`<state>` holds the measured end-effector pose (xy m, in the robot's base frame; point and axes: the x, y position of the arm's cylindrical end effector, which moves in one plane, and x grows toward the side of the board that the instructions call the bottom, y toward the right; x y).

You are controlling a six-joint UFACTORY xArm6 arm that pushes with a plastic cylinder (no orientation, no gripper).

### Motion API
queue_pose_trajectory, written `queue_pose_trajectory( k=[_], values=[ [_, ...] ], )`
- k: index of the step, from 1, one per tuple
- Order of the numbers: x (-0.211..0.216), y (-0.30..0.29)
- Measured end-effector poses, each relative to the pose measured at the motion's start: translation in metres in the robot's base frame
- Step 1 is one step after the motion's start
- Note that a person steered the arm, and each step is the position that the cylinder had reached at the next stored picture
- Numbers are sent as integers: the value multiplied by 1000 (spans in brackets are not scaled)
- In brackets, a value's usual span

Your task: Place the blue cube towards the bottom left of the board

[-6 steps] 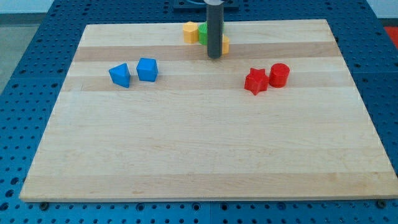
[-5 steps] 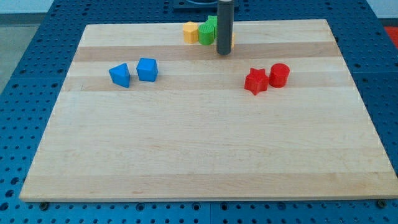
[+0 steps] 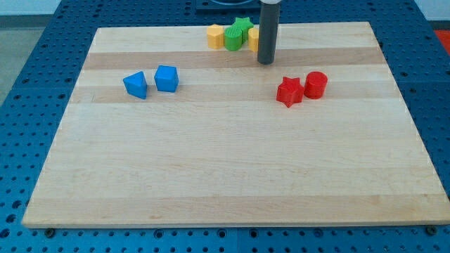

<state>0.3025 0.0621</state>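
Observation:
The blue cube (image 3: 166,78) sits on the wooden board (image 3: 232,176) in its upper left part. A second blue block (image 3: 136,84), wedge-like, lies just to its left. My rod comes down at the top middle and my tip (image 3: 265,62) rests on the board, far to the right of the blue cube and just below the yellow and green cluster.
At the top edge stand a yellow block (image 3: 215,35), a green star-like block (image 3: 238,33) and another yellow block (image 3: 253,39) partly hidden by the rod. A red star-like block (image 3: 289,91) and a red cylinder (image 3: 316,84) sit at the right.
My tip has slid to the right along the top of the board, uncovering the green block. Only the yellow block by the rod has moved, a little toward the top edge.

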Motion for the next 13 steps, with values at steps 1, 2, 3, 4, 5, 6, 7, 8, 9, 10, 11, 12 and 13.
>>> queue_pose_trajectory(
  k=[1, 2, 3, 4, 5, 6, 7, 8, 9, 10, 11, 12, 13],
  values=[
    [8, -2],
    [22, -23],
    [21, -70],
    [18, -103],
    [21, -134],
    [21, -165],
    [33, -175],
    [60, -175],
    [78, -182],
    [63, -194],
    [59, -211],
    [57, -229],
    [55, -236]
  ],
)
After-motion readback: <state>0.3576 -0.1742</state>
